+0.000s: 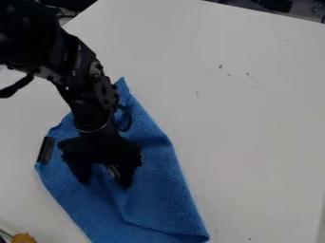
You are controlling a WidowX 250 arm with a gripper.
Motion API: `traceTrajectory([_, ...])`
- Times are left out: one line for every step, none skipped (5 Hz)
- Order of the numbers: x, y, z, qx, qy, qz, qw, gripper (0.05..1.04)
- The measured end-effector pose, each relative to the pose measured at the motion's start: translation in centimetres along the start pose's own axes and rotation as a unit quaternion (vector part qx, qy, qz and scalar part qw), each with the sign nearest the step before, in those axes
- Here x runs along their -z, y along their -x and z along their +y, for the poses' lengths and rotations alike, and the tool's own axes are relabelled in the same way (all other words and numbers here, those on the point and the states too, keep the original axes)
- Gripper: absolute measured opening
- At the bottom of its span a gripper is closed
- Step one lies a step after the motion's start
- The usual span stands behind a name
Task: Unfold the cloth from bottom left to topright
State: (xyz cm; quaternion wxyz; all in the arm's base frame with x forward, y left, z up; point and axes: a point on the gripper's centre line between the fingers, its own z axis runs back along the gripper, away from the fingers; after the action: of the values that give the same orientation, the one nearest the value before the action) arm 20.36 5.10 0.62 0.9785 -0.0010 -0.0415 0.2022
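My black gripper [105,183] hangs over the lower left part of the table, its two fingers spread apart, with blue cloth visible between them. Beneath it lies the blue cloth [162,199], running from a pointed tip above, beside the arm, down to the bottom edge of the view. A folded layer shows low on the cloth, its edge curving toward a corner at the lower right. The arm and gripper hide the cloth's upper middle. Whether the fingertips touch the cloth, I cannot tell.
A small black block-like piece [45,150] is at the cloth's left edge. An orange-yellow object [24,238] sits in the bottom left corner. The white table [254,118] extends right of the cloth, with a few dark specks on it.
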Motion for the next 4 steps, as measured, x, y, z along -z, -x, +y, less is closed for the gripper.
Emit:
traceTrajectory([0.27, -0.61, 0.04, 0.002, 0.0, -0.002, 1.0, 0.95])
traceTrajectory([0.21, -1.0, 0.19, 0.008, -0.007, 0.006, 0.9999, 0.677])
traceTrajectory([0.13, -0.87, 0.32, 0.004, -0.013, 0.015, 0.9998, 0.381])
traceTrajectory([-0.04, -0.82, 0.34, -0.005, -0.014, 0.015, 0.9998, 0.268])
